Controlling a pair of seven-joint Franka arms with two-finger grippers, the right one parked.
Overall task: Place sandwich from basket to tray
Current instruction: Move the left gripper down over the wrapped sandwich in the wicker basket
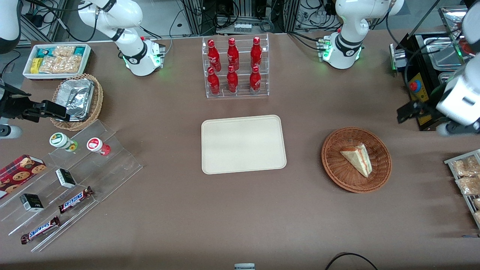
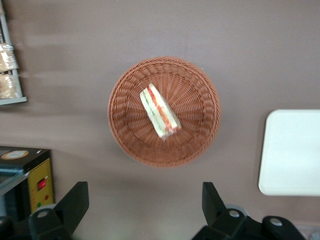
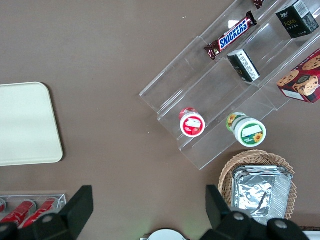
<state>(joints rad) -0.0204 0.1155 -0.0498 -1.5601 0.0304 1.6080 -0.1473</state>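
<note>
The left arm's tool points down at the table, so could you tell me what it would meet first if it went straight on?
Probably bare table just beside the basket, not the sandwich. The open left arm's tool hovers high above, so depth is uncertain.

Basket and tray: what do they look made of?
The basket: woven wicker, reddish-brown, matte; radial weave ribs show around the sandwich. The tray: probably moulded plastic, cream, smooth with a soft sheen, one-piece raised rim and rounded corners. The hand hangs open above the table beside the basket, touching neither.
</note>
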